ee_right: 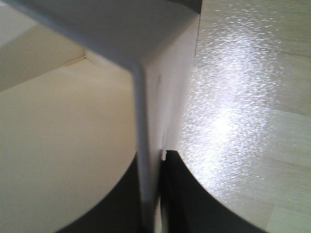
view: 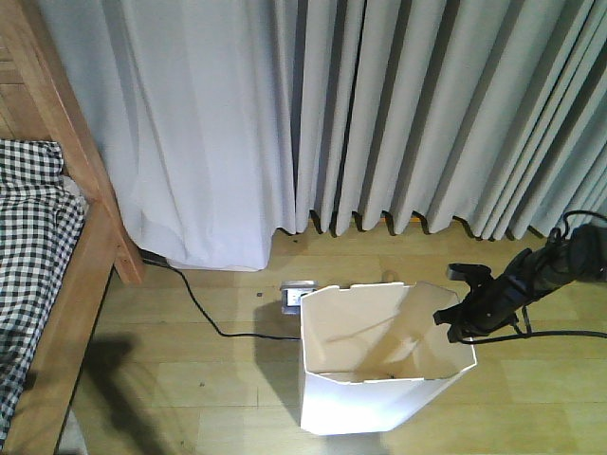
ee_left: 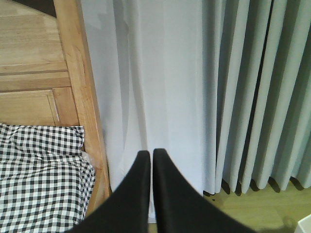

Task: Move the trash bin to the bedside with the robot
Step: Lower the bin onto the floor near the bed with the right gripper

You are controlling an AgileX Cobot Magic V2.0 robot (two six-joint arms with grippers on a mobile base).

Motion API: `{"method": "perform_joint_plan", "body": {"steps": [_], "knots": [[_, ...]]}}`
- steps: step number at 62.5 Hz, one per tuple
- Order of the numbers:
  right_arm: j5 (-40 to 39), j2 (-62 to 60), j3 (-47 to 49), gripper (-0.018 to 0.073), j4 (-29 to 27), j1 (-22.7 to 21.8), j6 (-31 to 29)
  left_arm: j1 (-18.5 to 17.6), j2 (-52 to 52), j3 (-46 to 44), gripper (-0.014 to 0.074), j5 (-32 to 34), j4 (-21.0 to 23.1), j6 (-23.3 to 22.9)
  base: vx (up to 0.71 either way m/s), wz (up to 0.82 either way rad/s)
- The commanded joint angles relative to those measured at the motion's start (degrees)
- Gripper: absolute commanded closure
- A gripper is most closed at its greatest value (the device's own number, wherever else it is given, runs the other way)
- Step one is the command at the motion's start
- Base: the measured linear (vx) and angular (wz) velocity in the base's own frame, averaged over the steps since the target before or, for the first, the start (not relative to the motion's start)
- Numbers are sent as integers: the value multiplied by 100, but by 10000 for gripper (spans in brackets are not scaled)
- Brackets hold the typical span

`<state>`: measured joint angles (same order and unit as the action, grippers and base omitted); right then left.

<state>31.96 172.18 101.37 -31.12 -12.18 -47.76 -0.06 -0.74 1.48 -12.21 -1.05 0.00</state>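
Note:
The white trash bin (view: 379, 398) stands on the wooden floor, right of the middle in the front view. My right gripper (view: 453, 318) is shut on its right rim, one jaw inside the wall and one outside. Up close, the bin wall (ee_right: 143, 145) runs straight between the right gripper's (ee_right: 154, 194) jaws. The bed (view: 66, 322), wooden-framed with checked bedding (view: 28, 246), lies at the far left, well apart from the bin. My left gripper (ee_left: 148, 158) is shut on nothing, held in the air facing the curtain, with the bed frame (ee_left: 82, 97) at its left.
Grey-white curtains (view: 379, 114) hang along the far wall down to the floor. A black cable (view: 204, 313) runs across the floor from the bed corner past a small socket box (view: 296, 294) right behind the bin. The right arm's cables (view: 560, 332) trail off to the right.

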Motion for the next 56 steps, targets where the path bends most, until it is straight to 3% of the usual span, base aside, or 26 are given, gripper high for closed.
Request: {"method": "perform_joint_plan", "body": {"steps": [1, 30, 45, 56], "knots": [[641, -185, 479, 566, -138, -27, 252, -13, -81, 108, 603, 392, 23, 0, 0, 0], [1396, 1038, 2423, 563, 928, -27, 1554, -13, -81, 108, 603, 392, 23, 0, 0, 0], [1542, 1240, 2747, 546, 1022, -27, 1686, -13, -81, 108, 603, 392, 23, 0, 0, 0], [1526, 1240, 2747, 473, 1051, -27, 1680, -13, -81, 108, 603, 392, 23, 0, 0, 0]]}}
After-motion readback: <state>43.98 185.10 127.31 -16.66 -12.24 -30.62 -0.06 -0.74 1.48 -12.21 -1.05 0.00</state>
